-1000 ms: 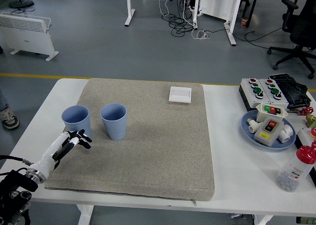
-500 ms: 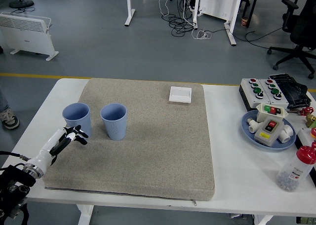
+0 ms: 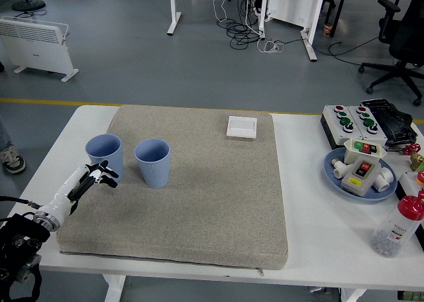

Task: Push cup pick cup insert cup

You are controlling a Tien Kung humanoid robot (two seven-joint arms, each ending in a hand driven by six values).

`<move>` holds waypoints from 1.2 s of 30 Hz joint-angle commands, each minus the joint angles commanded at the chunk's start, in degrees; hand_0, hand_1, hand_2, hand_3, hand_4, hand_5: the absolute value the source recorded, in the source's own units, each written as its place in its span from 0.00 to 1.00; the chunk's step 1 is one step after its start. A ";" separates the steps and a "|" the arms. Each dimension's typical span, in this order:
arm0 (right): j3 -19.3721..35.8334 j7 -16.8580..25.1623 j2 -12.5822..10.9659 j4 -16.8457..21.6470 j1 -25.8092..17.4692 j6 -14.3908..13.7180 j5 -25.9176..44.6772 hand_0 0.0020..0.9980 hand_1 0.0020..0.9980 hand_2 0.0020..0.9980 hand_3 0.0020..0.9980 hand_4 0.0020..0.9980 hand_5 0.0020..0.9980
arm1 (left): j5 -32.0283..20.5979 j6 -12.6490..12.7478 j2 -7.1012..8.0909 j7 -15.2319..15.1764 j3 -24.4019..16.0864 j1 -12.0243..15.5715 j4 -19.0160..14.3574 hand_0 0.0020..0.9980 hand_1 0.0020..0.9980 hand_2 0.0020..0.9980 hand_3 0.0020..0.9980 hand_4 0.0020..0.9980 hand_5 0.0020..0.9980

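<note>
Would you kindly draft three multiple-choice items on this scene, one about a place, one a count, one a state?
1. Where does the white switch plate lie?
A. on the mat's far edge
B. in the blue dish
C. beside the cups

2. How many blue cups stand on the grey mat?
A. one
B. two
C. three

3. What is the left hand doing?
A. gripping a cup
B. resting off the table
C. open, just in front of the left cup

Answers: 1 A, it sits near the mat's far side. 2 B, the left cup and right cup stand upright. 3 C, its fingers are spread, holding nothing.
</note>
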 joint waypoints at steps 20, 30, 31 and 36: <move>-0.99 -0.11 0.13 0.00 0.15 0.03 0.36 0.73 0.66 0.69 0.59 0.14 0.50 | -2.53 -0.42 -0.76 -1.21 3.95 -3.20 4.19 0.75 0.47 0.44 0.45 0.54 1.00; -1.17 -0.24 0.20 0.00 0.21 0.04 0.15 0.73 0.66 0.69 0.59 0.14 0.49 | -3.89 -0.55 -0.83 -1.53 6.62 -5.20 5.66 0.76 0.47 0.44 0.45 0.54 1.00; -1.18 -0.24 0.21 0.00 0.23 0.05 0.10 0.73 0.66 0.69 0.59 0.14 0.49 | -4.19 -0.62 -0.74 -1.54 7.45 -5.58 6.01 0.75 0.47 0.45 0.45 0.54 1.00; -1.25 -0.22 0.26 0.00 0.26 0.09 0.05 0.73 0.66 0.69 0.59 0.14 0.49 | -5.40 -0.84 -0.39 -1.63 9.81 -7.01 7.58 0.75 0.47 0.45 0.45 0.54 1.00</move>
